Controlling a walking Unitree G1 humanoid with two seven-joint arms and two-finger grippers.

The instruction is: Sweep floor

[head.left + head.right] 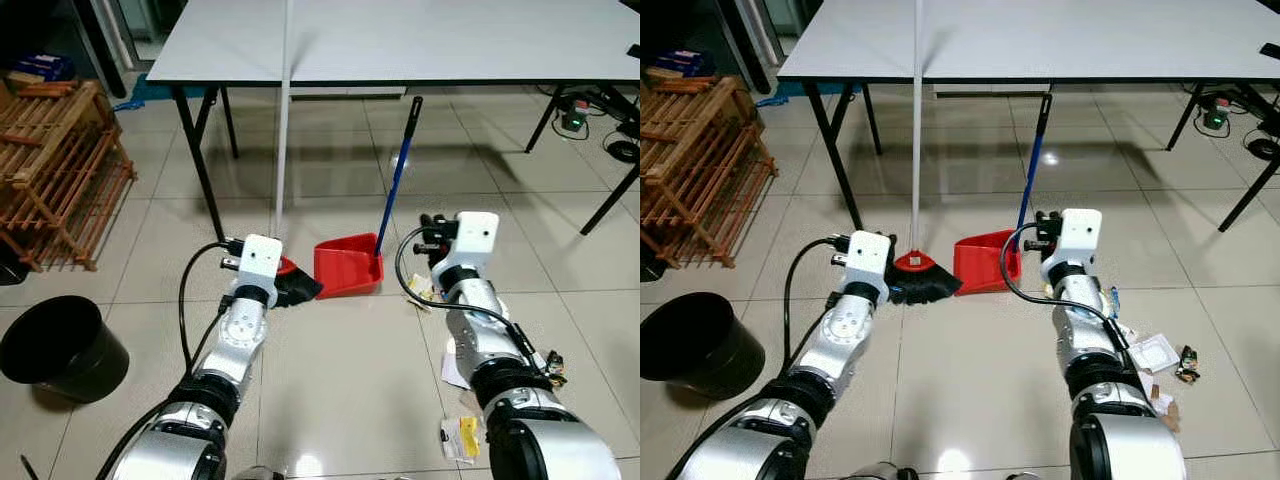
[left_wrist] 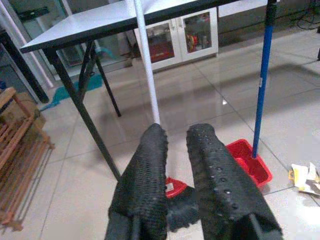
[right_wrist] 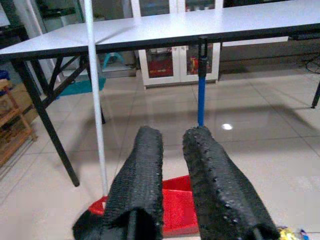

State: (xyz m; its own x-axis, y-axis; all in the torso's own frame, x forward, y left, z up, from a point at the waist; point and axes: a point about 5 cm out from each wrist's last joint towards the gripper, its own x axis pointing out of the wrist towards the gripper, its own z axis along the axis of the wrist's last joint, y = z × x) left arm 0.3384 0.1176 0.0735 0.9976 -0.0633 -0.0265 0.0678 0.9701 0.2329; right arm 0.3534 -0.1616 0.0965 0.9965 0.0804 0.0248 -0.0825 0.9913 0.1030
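A broom stands with its white handle point(image 1: 915, 120) leaning against the table edge, and its red head with black bristles point(image 1: 923, 280) rests on the tiles. Right beside it stands a red dustpan point(image 1: 348, 265) with a blue handle point(image 1: 397, 170). My left gripper point(image 2: 175, 131) hovers high above the floor, short of the broom handle, its fingers point(image 2: 150, 170) a narrow gap apart with nothing between them. My right gripper point(image 3: 172, 134) is held much higher than the dustpan, a little to its right, also slightly open and empty. Paper litter point(image 1: 1155, 352) lies on the floor by my right arm.
A large white table point(image 1: 400, 40) on black legs point(image 1: 200, 160) spans the far side. A black bin point(image 1: 60, 345) sits near left, with a wooden rack point(image 1: 60, 170) behind it. More scraps point(image 1: 460, 437) lie near right. Cables point(image 1: 620, 150) trail at far right.
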